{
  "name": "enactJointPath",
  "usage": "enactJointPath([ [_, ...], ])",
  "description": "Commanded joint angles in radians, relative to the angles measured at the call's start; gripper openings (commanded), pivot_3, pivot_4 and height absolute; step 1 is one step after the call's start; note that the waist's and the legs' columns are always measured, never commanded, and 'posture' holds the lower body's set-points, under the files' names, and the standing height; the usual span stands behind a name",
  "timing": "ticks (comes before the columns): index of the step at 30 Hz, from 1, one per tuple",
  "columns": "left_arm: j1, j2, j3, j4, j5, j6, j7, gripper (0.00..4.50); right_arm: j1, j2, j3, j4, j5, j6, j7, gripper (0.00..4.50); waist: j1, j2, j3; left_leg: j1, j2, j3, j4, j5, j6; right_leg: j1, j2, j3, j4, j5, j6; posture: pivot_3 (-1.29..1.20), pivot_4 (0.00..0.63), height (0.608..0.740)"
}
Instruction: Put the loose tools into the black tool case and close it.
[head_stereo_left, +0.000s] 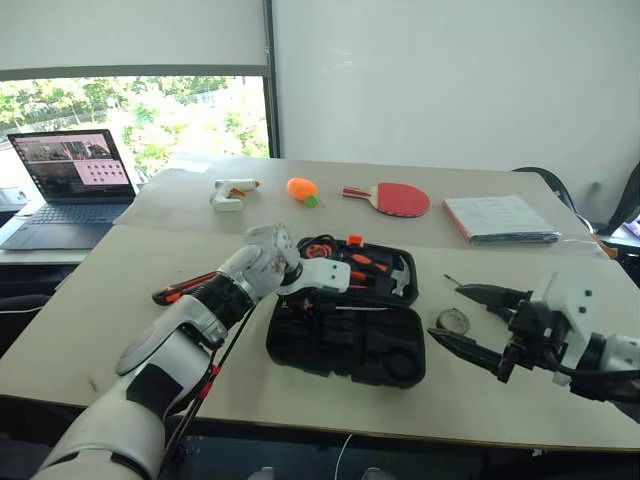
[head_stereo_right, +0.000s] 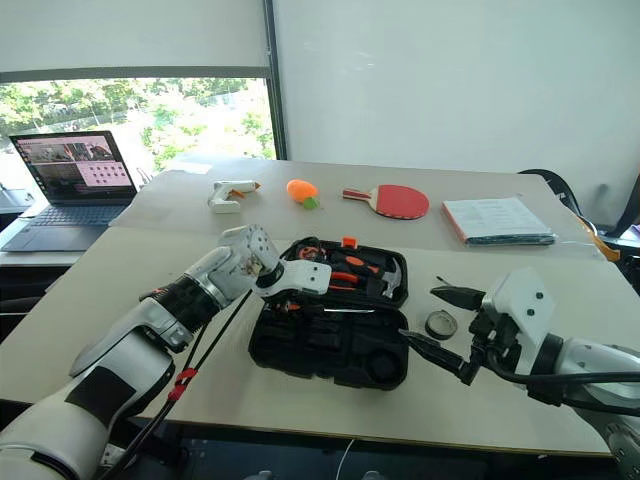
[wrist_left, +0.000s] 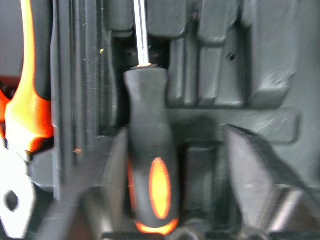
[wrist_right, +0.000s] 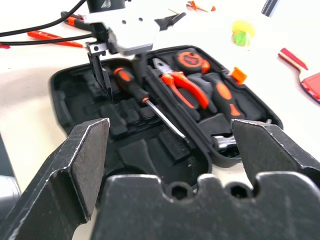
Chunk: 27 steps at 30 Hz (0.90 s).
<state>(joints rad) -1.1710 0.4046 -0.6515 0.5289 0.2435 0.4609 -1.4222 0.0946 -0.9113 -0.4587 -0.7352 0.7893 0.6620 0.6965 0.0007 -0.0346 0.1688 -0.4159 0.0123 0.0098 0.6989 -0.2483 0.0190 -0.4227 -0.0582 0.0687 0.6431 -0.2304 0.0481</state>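
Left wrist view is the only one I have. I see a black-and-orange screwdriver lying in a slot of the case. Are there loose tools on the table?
Observer: Yes. A black-and-orange tool lies on the table, to the left of the black tool case.
Operator: And on the other side?
Observer: A tape roll lies to the right of the case, close to the open right tool.
Operator: Is the case fully open?
Observer: Yes, both halves lie flat; the far half holds pliers.
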Motion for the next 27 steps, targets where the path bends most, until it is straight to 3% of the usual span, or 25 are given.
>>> enactJointPath([
  [1,-0.071,0.000,0.116,-0.035,-0.069,0.041,-0.009,4.41,-0.001,0.004,-0.020,-0.012,0.005,-0.010,0.004,4.50,-0.001,0.000,0.000,0.000,0.000,0.000,0.000,0.000,0.000,0.000,0.000,0.000,0.000,0.000,0.000,0.00,0.150,0.740],
  [2,-0.081,0.004,0.142,-0.038,-0.090,0.047,-0.019,4.41,0.000,0.003,-0.023,-0.011,0.005,-0.010,0.006,4.50,-0.001,0.000,0.000,0.000,0.000,0.000,0.000,0.000,0.000,0.000,0.000,0.000,0.000,0.000,0.000,0.00,0.150,0.740],
  [5,-0.089,0.018,0.174,-0.027,-0.104,-0.015,-0.012,3.61,0.002,0.004,-0.025,-0.008,0.005,-0.011,0.009,4.50,-0.002,0.000,0.000,0.000,0.000,0.000,-0.001,0.000,0.000,-0.001,0.000,0.000,-0.001,0.000,0.000,0.00,0.150,0.740],
  [15,-0.048,-0.011,0.171,0.168,-0.071,-0.361,0.060,0.20,-0.007,0.005,-0.015,-0.006,0.004,-0.010,0.006,4.50,-0.003,0.000,0.000,0.000,0.000,0.000,-0.002,0.000,0.000,0.000,0.000,0.000,-0.001,0.000,0.000,0.00,0.150,0.740],
  [16,-0.049,-0.013,0.168,0.188,-0.064,-0.384,0.062,0.05,-0.006,0.006,-0.016,-0.007,0.003,-0.010,0.007,4.50,-0.003,0.000,0.000,0.000,0.000,0.000,-0.001,0.000,0.000,0.000,0.000,0.000,-0.001,0.000,0.000,0.00,0.150,0.740],
  [27,-0.043,-0.066,0.134,0.295,0.025,-0.457,0.112,0.05,0.000,0.015,-0.010,-0.012,-0.002,-0.010,0.001,4.50,-0.002,0.000,0.000,0.000,0.000,0.000,-0.001,0.000,0.000,0.000,0.000,0.000,-0.001,0.000,0.000,0.00,0.150,0.740],
])
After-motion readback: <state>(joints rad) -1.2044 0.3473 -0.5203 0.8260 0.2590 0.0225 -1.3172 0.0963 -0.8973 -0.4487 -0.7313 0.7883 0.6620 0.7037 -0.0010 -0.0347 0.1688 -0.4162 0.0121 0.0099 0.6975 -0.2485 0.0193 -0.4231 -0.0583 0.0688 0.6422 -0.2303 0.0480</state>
